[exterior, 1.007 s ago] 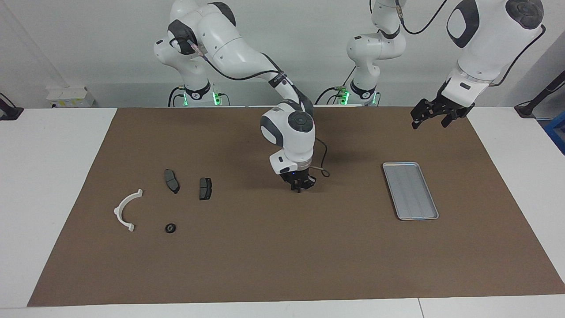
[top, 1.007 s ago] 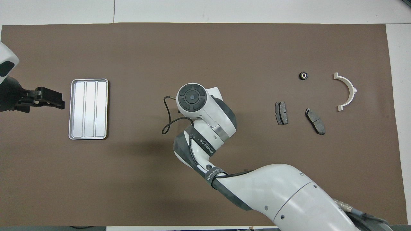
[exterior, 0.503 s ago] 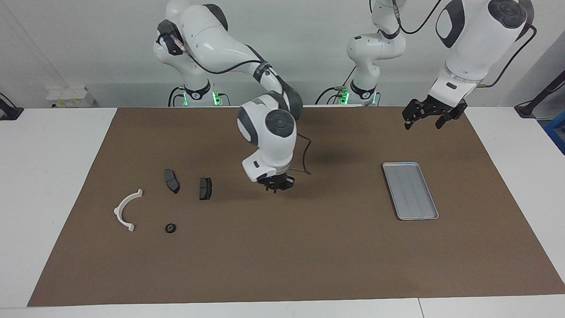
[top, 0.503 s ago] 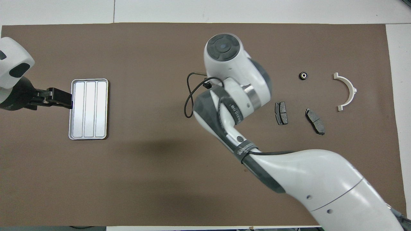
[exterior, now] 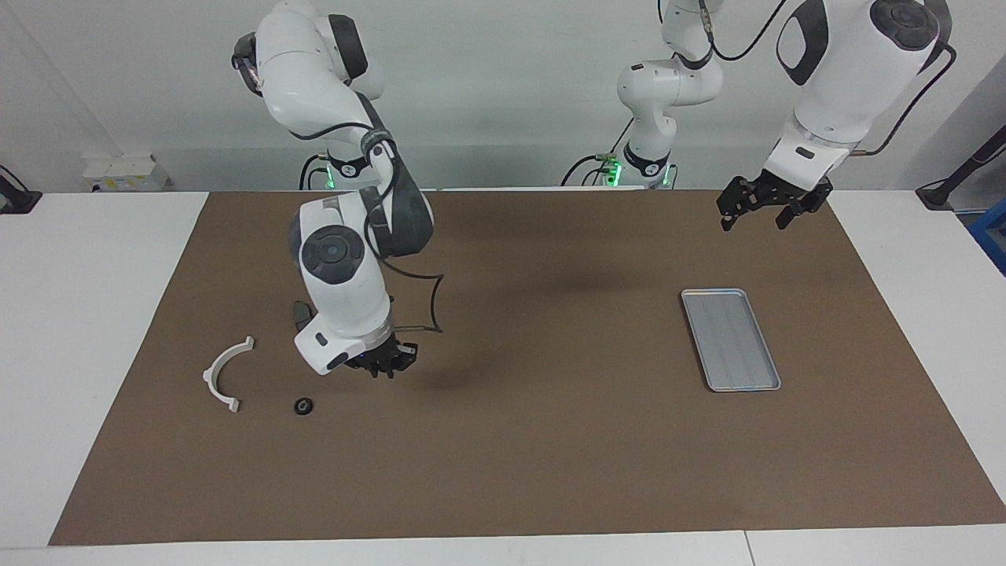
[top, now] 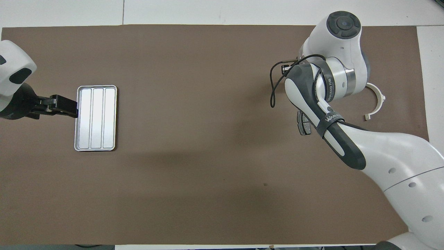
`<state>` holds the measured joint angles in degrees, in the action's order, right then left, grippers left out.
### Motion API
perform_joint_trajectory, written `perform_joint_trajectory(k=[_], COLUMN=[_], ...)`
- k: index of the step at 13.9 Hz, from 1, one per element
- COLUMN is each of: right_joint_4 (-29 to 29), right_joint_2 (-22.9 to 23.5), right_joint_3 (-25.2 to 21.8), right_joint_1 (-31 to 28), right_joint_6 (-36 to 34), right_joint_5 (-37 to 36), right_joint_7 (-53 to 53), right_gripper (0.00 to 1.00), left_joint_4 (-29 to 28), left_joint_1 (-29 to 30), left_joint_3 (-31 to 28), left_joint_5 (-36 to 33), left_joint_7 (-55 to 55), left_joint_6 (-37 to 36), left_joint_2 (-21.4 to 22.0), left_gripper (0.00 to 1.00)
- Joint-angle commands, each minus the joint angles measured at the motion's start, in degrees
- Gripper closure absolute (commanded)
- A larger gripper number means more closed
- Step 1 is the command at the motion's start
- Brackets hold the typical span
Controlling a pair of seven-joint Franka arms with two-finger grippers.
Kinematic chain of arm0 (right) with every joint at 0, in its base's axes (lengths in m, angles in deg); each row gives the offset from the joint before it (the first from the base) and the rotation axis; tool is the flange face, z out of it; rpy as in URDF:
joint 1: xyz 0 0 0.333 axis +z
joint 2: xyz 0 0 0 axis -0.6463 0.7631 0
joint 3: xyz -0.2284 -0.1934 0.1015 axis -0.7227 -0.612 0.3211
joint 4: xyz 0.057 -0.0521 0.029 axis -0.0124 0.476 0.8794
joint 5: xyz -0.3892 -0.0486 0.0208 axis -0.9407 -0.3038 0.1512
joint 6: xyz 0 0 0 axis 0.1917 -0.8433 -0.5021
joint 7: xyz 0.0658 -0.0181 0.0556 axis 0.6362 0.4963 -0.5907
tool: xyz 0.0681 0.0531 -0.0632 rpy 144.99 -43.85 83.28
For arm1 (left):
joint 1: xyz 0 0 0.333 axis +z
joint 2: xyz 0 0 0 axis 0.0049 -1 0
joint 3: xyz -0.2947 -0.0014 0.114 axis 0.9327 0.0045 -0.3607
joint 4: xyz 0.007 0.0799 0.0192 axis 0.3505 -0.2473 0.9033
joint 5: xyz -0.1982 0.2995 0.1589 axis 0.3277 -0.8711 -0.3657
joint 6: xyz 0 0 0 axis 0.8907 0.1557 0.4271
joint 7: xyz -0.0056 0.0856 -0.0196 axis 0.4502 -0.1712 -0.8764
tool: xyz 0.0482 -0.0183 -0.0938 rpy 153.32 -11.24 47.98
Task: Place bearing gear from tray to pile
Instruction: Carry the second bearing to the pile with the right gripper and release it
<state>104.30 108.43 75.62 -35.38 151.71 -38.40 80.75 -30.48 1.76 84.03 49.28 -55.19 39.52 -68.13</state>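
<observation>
The silver tray (exterior: 731,339) lay at the left arm's end, long axis running toward and away from the robots. The bearing gear (exterior: 303,406) sat flat beside the white bracket (exterior: 225,373). The right gripper (exterior: 387,364) hung clenched just above the mat near it; the left gripper (exterior: 761,206) waited spread, raised near the tray.

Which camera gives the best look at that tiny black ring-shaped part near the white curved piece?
The facing view: the small black ring lies in plain sight on the mat beside the white bracket. In the overhead view the right arm's wrist covers it completely.
</observation>
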Motion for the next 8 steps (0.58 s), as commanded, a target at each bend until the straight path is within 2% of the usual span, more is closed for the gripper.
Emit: perform_joint_trajectory(k=[1, 5, 8], right_joint_4=[5.45, 8.27, 8.62], right_joint_2=[-0.95, -0.77, -0.77], right_joint_3=[0.77, 0.77, 0.77], right_joint_1=[-2.6, -4.09, -4.01], right_joint_6=[6.01, 10.76, 10.77], right_joint_5=[-1.18, -1.53, -1.45], right_joint_7=[-3.86, -5.44, -5.18], right_gripper=[1.0, 1.0, 1.0], left_joint_4=[-0.93, -0.93, -0.93], left_joint_1=[0.43, 0.43, 0.34], left_joint_3=[0.16, 0.16, 0.16], left_joint_5=[-1.07, -1.07, -1.07], left_joint_7=[0.01, 0.09, 0.01], left_joint_6=[0.7, 0.7, 0.79], left_joint_2=[0.85, 0.85, 0.85], left_gripper=[0.0, 0.0, 0.0])
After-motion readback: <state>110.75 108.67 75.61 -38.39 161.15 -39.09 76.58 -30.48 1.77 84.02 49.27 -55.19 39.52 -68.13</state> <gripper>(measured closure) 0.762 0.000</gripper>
